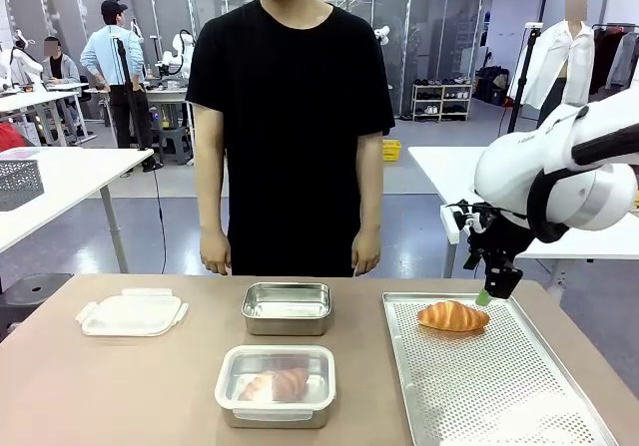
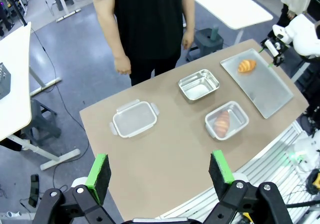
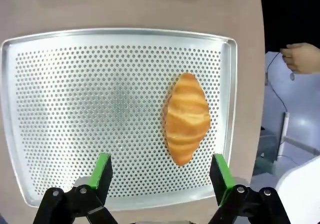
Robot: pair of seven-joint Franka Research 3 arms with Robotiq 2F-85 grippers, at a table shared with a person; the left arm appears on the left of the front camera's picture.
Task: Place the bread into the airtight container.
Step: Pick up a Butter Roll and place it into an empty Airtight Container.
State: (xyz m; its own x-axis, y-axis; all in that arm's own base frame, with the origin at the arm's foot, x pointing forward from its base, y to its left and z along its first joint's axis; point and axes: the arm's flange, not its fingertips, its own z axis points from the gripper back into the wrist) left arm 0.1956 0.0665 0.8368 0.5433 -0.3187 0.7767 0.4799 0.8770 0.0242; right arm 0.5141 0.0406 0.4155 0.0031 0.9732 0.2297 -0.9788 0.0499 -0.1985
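**Golden bread on the tray, both grippers spread and empty**

Golden-brown bread (image 1: 453, 315) lies on the perforated metal tray (image 1: 499, 386), at its far end, about midway across its width. The right gripper (image 1: 491, 291) hangs close over the end of the bread nearer the robot's right. Its jaws are spread wide and grip nothing. In the right wrist view, the bread sits ahead of the green pads (image 3: 102, 170), nearer one of them.

The empty steel container (image 1: 287, 308) stands open at the middle of the table, just beside the tray. In front of it, a lidded container (image 1: 276, 384) holds another croissant (image 1: 277, 384). A loose white lid (image 1: 132, 312) rests well apart on the robot's left.

The left gripper (image 2: 159, 159) hovers high above the table's near edge, jaws wide apart and empty.

A person (image 1: 290, 117) stands at the far side, arms hanging down.
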